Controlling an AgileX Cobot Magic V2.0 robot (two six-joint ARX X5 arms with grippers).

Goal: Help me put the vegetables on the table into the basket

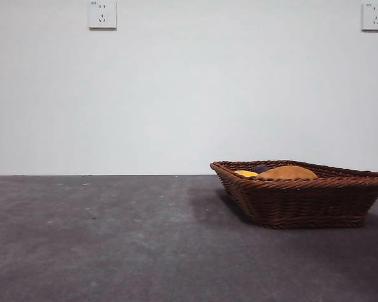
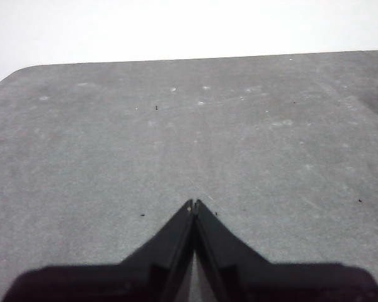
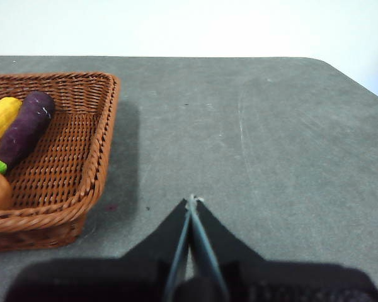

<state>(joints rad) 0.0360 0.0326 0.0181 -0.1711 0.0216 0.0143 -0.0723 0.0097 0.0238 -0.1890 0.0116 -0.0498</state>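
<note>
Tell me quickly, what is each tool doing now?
Left tool: closed, holding nothing, above the table.
Right tool: closed, holding nothing, beside the basket.

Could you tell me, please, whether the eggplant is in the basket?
In: the eggplant lies on the basket floor beside the yellow piece.

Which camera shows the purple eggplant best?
The right wrist view: the eggplant lies in the basket, its whole length and green end showing. The front view shows only a dark sliver above the rim. The left wrist view misses it.

Low front camera; wrist cameras overlook table (right shares basket).
</note>
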